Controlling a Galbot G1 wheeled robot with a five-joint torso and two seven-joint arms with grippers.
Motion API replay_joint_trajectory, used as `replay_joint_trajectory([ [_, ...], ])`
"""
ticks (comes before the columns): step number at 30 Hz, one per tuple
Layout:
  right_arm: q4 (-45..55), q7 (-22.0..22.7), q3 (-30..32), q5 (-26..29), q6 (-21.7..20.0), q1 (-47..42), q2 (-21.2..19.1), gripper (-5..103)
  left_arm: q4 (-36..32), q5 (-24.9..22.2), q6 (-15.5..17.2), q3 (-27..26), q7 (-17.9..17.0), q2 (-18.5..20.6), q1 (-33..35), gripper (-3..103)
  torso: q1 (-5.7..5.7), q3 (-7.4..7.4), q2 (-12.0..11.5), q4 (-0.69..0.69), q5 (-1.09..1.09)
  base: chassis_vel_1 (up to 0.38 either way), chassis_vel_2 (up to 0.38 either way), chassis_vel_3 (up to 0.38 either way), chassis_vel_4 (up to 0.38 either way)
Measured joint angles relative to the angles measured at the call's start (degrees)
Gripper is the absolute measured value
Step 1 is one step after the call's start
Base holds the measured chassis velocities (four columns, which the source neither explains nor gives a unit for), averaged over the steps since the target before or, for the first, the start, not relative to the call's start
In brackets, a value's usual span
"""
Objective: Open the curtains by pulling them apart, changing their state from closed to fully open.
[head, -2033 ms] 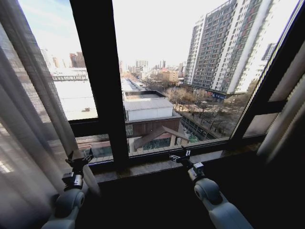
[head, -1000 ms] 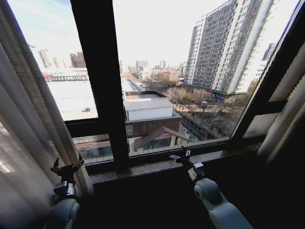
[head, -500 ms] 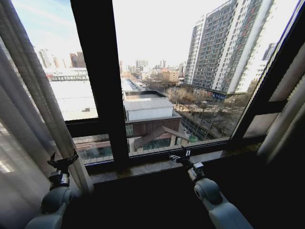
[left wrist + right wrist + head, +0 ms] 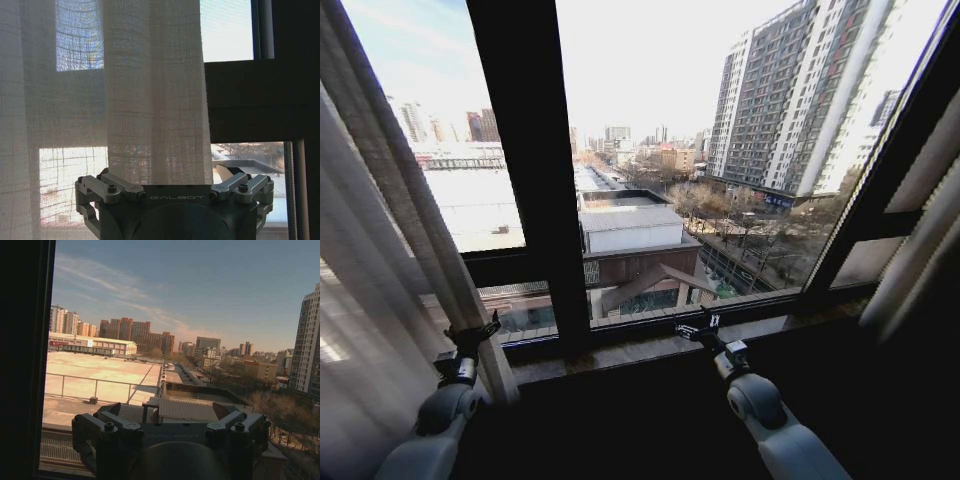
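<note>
Head view: curtains (image 4: 380, 270) mostly apart already. Left panel is bunched at the far left of the window; a right panel hangs gathered at the far right edge (image 4: 920, 240). Glass in between is clear, with the dark center post (image 4: 525, 170) standing bare.

Left gripper (image 4: 472, 335) sits low at the left panel's inner edge, touching or just beside the hem near the sill (image 4: 640, 350). Fingers spread, not clamped on fabric. The left wrist view agrees: pleated cloth (image 4: 150, 95) hangs right in front of the open fingers (image 4: 107, 182), its free edge next to the dark frame.

Right gripper (image 4: 700, 328) is parked over the sill near the middle, fingers spread, holding nothing. The right wrist view looks out through bare glass.

Step, as I read it: final push of the left panel. A strip of it seems to cover the left pane's edge, so not fully open yet.

Next move would need the fingers to close on that free edge or hook it, then sweep further left.

Room: little travel left on that side, bunched fabric packs up quickly. Sill is close under both grippers.
</note>
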Motion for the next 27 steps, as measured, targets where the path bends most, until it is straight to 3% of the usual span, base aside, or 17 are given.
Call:
replay_joint_trajectory([
  [10,0.00,0.00,0.00,0.00,0.00,0.00,0.00,100,3.07,0.19,0.08,-0.62,0.27,-0.24,-2.39,102,0.00,0.00,0.00,0.01,0.00,0.000,0.000,0.000,0.000],
  [14,0.00,0.00,0.01,0.00,0.00,0.00,0.00,100,2.85,0.24,-0.68,-0.90,1.37,-0.59,-2.07,88,0.00,0.00,0.00,0.00,0.00,0.000,0.000,0.000,0.000],
  [15,0.00,0.00,0.00,0.00,0.00,0.00,0.00,100,2.49,0.34,-1.44,-1.21,2.18,-0.64,-1.53,72,0.00,0.00,0.00,0.00,0.00,0.000,0.000,0.000,0.000],
  [18,0.00,0.00,0.00,0.00,0.00,0.00,0.00,100,2.32,0.35,-1.49,-1.38,2.19,-0.66,-1.39,66,0.00,0.00,0.00,0.00,0.00,0.000,0.000,0.000,0.000],
  [21,0.00,0.00,0.00,0.00,0.00,0.00,0.00,100,1.96,0.35,-1.50,-1.75,2.16,-0.69,-1.02,50,0.00,0.00,0.00,0.00,0.01,0.000,0.000,0.000,0.000],
  [27,0.00,0.00,0.00,0.00,0.00,0.00,0.00,100,1.44,0.34,-1.49,-2.45,1.44,-0.93,-0.22,34,-0.01,0.00,0.00,0.00,0.01,0.000,0.000,0.000,0.000],
])
